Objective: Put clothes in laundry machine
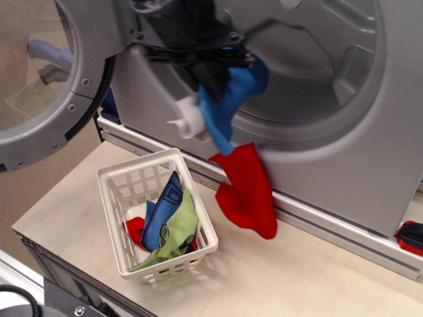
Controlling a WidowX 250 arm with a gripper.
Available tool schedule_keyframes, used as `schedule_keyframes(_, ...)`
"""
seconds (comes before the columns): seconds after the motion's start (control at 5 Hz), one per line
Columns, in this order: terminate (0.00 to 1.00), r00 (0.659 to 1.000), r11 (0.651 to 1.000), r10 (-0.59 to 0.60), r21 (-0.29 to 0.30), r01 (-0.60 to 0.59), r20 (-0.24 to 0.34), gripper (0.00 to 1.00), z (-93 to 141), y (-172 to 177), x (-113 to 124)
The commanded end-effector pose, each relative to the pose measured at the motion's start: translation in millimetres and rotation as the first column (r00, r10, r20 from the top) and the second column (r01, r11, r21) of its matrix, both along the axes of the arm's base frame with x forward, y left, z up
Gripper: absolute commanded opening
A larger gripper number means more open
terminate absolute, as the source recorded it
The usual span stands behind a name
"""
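Note:
My black gripper point(213, 78) is shut on a bright blue cloth point(228, 105) and a white-grey cloth point(188, 119), which hang from it in front of the lower left rim of the drum mouth. The silver-grey laundry machine point(317, 132) fills the back, its drum point(291, 53) open and its round door point(46, 99) swung out to the left. A red cloth point(248, 191) hangs over the machine's sill onto the table. A navy cloth point(162, 214), a light green cloth point(175, 234) and a red cloth point(135, 231) lie in the white lattice basket point(119, 188).
The wooden table point(297, 277) has its front edge near the bottom left. A red and black object point(411, 236) sits at the right edge by the machine's base. A metal rail point(330, 228) runs along the machine's foot.

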State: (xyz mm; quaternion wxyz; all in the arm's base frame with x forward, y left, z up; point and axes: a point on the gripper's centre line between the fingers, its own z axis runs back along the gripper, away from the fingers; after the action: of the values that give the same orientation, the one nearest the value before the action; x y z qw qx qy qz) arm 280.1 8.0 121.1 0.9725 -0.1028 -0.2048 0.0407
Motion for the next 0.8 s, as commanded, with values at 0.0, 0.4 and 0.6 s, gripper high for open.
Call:
schedule_keyframes(0.0, 0.0, 0.992, 1.0, 0.02, 0.011, -0.021, 0.128, 0.0, 18.5, -4.7, 43.7)
schedule_keyframes(0.4, 0.0, 0.983, 0.997, 0.07, 0.025, -0.076, 0.167, 0.0, 13.9, 2.1, 79.8)
schedule_keyframes(0.6, 0.0, 0.976, 0.992, 0.108, 0.041, -0.118, 0.191, 0.0, 7.6, 8.5, 90.6)
